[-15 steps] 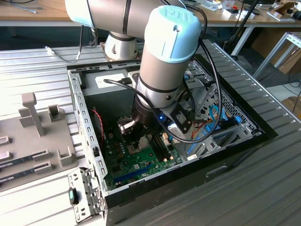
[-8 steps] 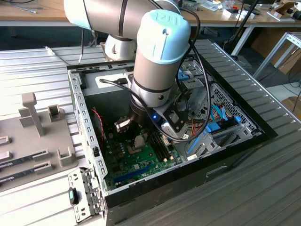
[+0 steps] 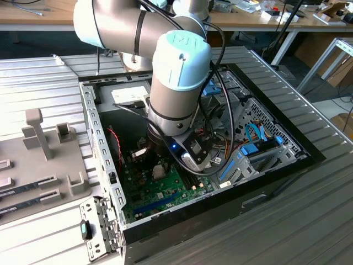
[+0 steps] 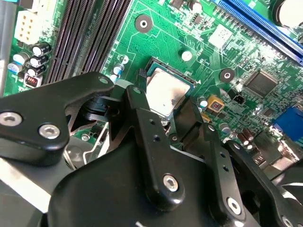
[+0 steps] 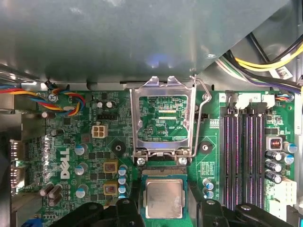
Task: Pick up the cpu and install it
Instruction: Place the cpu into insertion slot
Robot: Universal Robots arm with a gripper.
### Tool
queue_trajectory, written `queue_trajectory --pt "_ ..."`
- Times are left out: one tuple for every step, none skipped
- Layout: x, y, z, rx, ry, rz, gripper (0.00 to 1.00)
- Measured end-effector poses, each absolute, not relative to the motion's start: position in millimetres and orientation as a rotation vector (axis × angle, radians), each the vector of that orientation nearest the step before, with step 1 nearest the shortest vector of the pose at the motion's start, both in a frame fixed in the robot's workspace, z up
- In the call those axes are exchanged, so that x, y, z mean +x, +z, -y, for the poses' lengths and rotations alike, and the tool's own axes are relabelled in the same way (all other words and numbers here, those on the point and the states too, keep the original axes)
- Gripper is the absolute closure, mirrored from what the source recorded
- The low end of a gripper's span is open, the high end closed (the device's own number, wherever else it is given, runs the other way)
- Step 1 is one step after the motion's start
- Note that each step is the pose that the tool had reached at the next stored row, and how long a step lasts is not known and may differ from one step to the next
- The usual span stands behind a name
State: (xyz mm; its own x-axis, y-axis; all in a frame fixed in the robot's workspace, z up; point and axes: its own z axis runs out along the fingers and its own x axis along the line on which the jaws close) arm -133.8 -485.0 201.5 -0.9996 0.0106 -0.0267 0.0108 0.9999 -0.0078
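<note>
Your arm reaches down into the open computer case (image 3: 265,138) that lies on the ribbed metal worktop (image 3: 309,221), and your hand (image 4: 163,120) hangs low over the green motherboard (image 4: 156,42). In both wrist views the cpu (image 5: 164,198) shows its silvery-grey top with a thin green rim, held flat between your fingers just over the socket area of the board. In the first wrist view the metal retention frame (image 5: 163,118) stands swung up and open just beside the cpu, with its thin wire lever (image 5: 204,101) raised along one side.

In the second wrist view your black fingers (image 4: 142,118) sit on either side of the cpu, right at its edges. They press on the chip and hold it.

The dark memory slots (image 5: 241,156) run alongside the socket, and bundled coloured wires (image 5: 66,101) lie on the board's other side.
</note>
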Motion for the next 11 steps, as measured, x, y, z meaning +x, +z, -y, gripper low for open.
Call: queue_trajectory --pt "-134.1 200.5 484.8 0.017 -0.013 -3.115 0.53" --pt "-134.1 200.3 484.8 0.017 -0.013 -3.115 0.53" --pt "-134.1 200.2 484.8 0.017 -0.013 -3.115 0.53" --pt "-134.2 200.1 484.8 0.017 -0.012 -3.115 0.53" --pt "-134.2 200.0 484.8 0.017 -0.012 -3.115 0.53" --pt "-134.1 199.9 484.7 0.017 -0.012 -3.115 0.53" --pt "-134.1 199.8 484.7 0.017 -0.012 -3.115 0.51" --pt "-134.1 199.8 484.7 0.017 -0.012 -3.115 0.45" --pt "-134.1 199.8 484.7 0.017 -0.012 -3.115 0.45" --pt "-134.2 199.9 484.7 0.017 -0.012 -3.115 0.45" --pt "-134.1 199.8 484.8 0.017 -0.012 -3.115 0.45"
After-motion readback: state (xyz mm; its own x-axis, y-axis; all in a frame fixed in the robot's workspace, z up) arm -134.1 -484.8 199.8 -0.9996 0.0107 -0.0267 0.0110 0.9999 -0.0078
